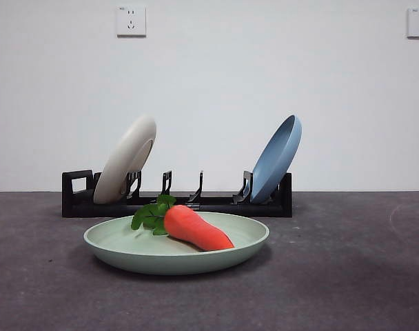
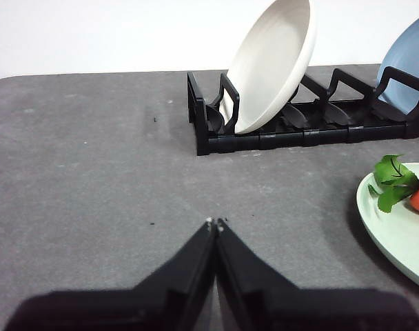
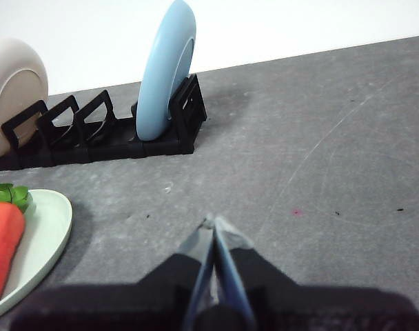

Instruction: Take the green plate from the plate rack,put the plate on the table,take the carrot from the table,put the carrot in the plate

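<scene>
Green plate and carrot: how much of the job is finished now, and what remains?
All steps look done. The pale sage-green round plate lies flat on the dark grey table, out of the black slotted plate rack, and the orange toy carrot lies in it. Nothing is in hand: the left gripper and right gripper are shut, empty, apart from the plate. Nothing appears left.

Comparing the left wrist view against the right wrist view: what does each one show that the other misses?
Only the left wrist view shows the left gripper, jaws shut over bare table. Only the right wrist view shows the right gripper, also shut. Both show the plate rack, cream-white plate, blue plate, and the carrot in the green plate.
</scene>
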